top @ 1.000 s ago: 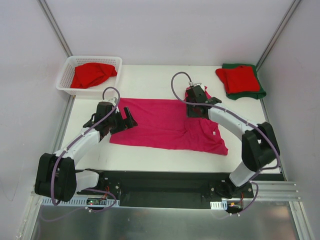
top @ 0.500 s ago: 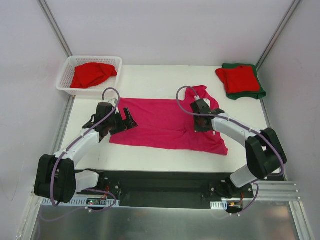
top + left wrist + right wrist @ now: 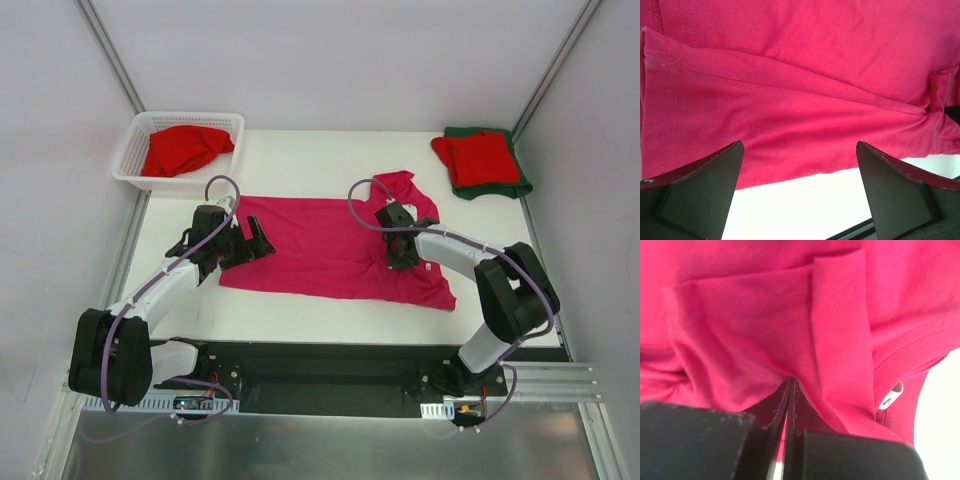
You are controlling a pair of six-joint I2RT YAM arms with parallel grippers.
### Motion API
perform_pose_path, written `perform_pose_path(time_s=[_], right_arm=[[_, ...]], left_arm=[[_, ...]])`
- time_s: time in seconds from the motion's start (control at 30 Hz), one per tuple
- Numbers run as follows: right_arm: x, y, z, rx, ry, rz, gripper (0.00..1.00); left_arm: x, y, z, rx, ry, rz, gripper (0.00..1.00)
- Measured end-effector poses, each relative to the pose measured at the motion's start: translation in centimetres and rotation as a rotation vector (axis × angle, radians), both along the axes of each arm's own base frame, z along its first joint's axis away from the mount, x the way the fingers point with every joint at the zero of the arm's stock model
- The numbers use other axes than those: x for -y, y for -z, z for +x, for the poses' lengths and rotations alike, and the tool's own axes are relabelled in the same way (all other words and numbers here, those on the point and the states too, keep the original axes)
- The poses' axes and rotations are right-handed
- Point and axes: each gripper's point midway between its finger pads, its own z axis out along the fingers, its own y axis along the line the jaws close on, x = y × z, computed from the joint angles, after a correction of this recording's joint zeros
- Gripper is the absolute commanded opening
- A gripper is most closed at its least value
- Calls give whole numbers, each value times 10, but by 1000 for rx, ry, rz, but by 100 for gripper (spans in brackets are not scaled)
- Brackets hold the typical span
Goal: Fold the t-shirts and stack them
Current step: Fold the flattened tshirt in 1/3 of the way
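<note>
A magenta-pink t-shirt (image 3: pixel 320 250) lies spread across the middle of the table. My right gripper (image 3: pixel 400 254) is over its right part and shut on a fold of the pink cloth (image 3: pixel 765 330), which bunches around the fingertips of the right gripper (image 3: pixel 791 382). The sleeve (image 3: pixel 400 186) behind it stands up, rumpled. My left gripper (image 3: pixel 258 243) hangs open at the shirt's left edge. In the left wrist view the left gripper (image 3: pixel 800 150) holds nothing, with the shirt's hem (image 3: pixel 790 90) and white table below it.
A white lattice basket (image 3: pixel 130 150) at the back left holds a crumpled red t-shirt (image 3: pixel 185 148). At the back right a folded red t-shirt (image 3: pixel 478 157) lies on a dark green one (image 3: pixel 520 186). A white neck label (image 3: pixel 888 399) shows in the right wrist view.
My right gripper moved toward the near edge, came down and closed on the pink cloth. The left arm stayed still.
</note>
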Motion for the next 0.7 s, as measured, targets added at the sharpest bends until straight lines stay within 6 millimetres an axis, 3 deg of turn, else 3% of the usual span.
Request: perform_pose_path(time_s=[0.2,0.7], right_arm=[[4,3,10,7,10,-53,1],[6,-13,33,54,8,-107,1]], left_arm=[[0,0,0,0,0,0,96],[0,0,0,0,0,1,96]])
